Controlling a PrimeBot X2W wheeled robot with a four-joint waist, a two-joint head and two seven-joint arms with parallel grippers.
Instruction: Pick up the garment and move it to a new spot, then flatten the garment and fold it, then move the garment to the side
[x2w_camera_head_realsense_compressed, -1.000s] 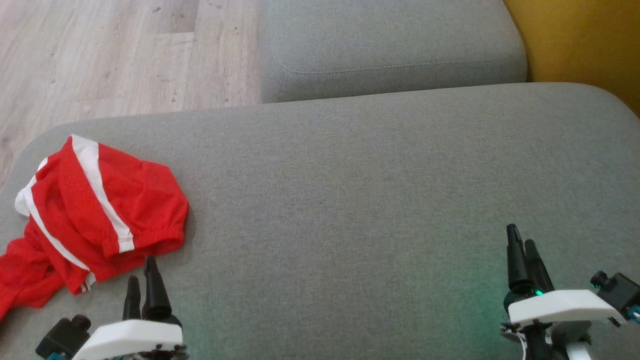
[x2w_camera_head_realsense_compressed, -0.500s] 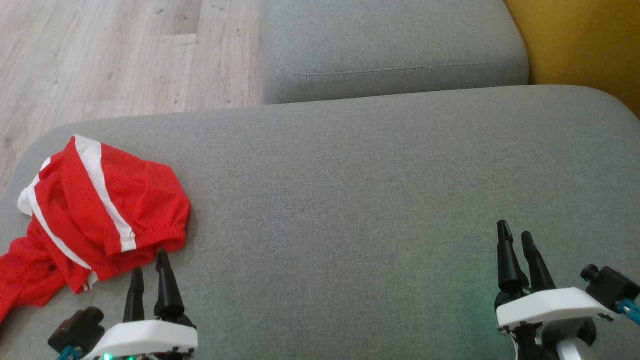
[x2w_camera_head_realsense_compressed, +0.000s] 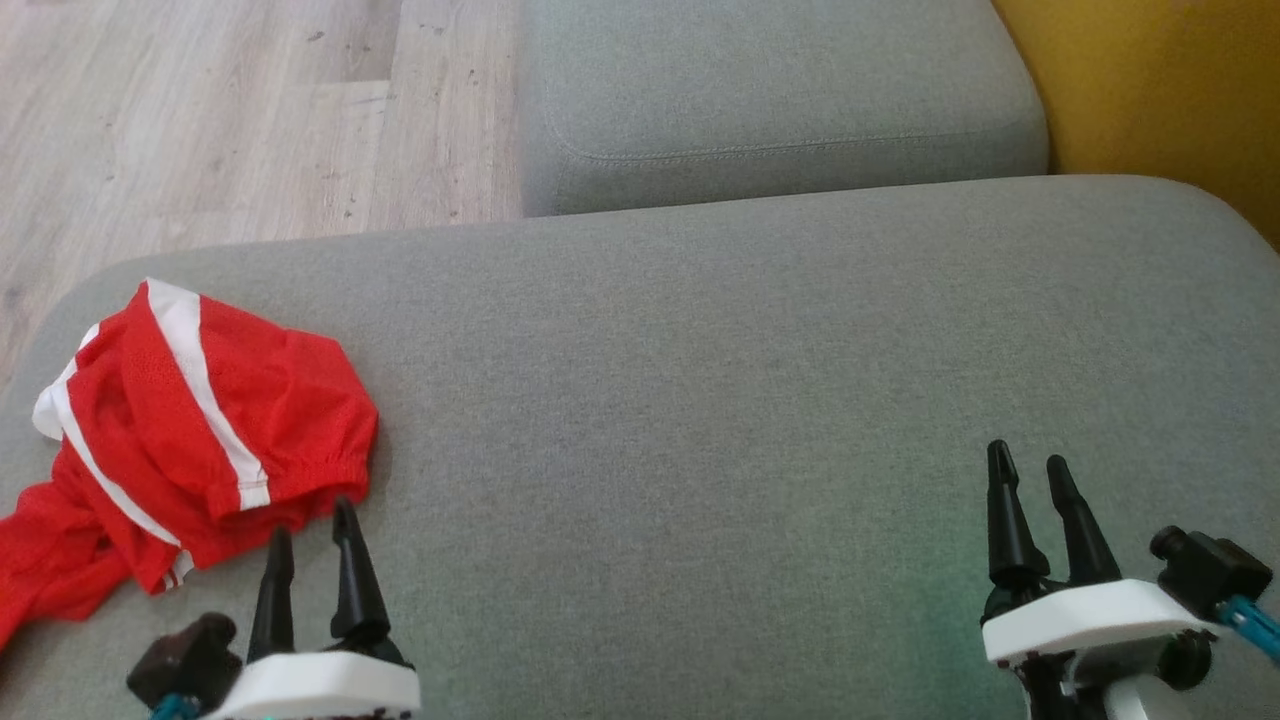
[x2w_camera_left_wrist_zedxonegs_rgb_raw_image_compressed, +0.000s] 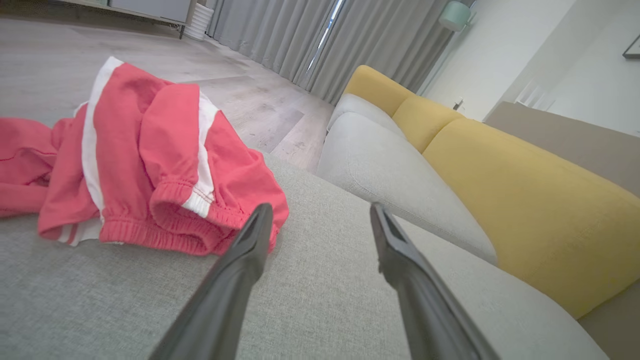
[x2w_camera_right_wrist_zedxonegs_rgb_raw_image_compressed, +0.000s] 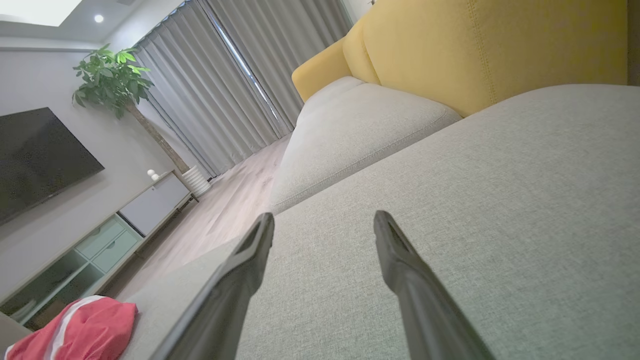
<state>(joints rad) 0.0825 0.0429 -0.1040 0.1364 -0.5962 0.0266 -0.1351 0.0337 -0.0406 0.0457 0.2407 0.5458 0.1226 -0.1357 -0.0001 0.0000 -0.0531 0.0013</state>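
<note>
The garment is a crumpled pair of red shorts with white side stripes, lying at the left end of the grey sofa cushion. Just below its elastic waistband hovers my left gripper, open and empty, fingertips close to the cloth edge. In the left wrist view the garment lies ahead and to the left of the left gripper, whose left finger overlaps the waistband. My right gripper stands open and empty over bare cushion at the lower right. From the right wrist, the garment sits far off, left of the right gripper.
A second grey cushion lies beyond the first, with yellow backrests on the right. Wooden floor runs past the sofa's left and far edges. A TV, plant, low cabinet and curtains stand across the room.
My left gripper has moved forward and slightly right, nearer the waistband. The right gripper's fingers have stayed spread apart. The head camera shifted slightly.
</note>
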